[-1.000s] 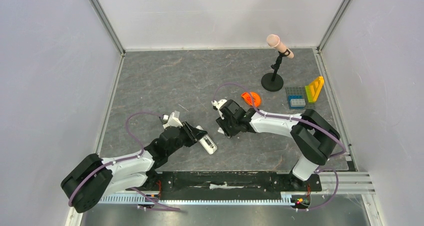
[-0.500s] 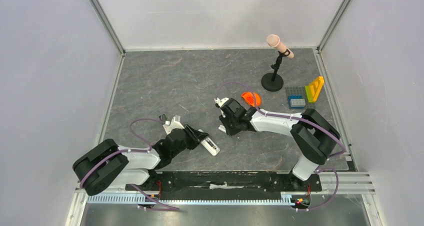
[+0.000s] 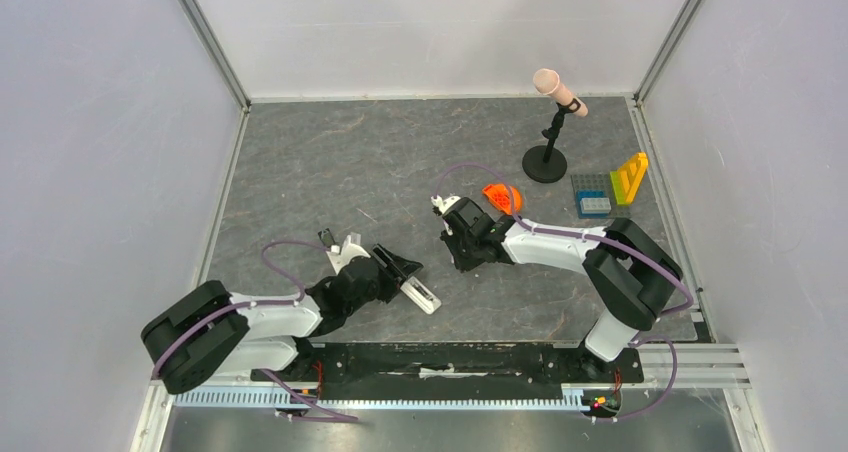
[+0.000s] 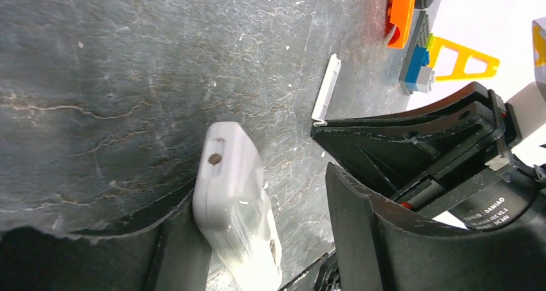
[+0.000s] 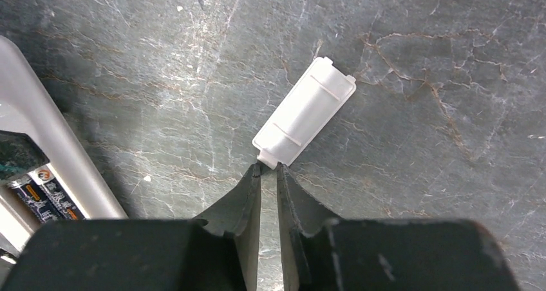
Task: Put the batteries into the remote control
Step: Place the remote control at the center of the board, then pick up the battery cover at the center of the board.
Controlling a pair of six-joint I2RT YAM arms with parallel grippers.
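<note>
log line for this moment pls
left pincer: open around remote | right pincer: nearly shut at battery cover edge | batteries: in remote

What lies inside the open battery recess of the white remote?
Two dark batteries lie side by side inside the remote, seen from the right wrist. The picture edge cuts off the rest of the recess, so whether it holds more cannot be seen.

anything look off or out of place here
The cover is off the remote and lies loose on the table, apart from it. Two batteries show in the open recess. Nothing looks spilled or broken.
</note>
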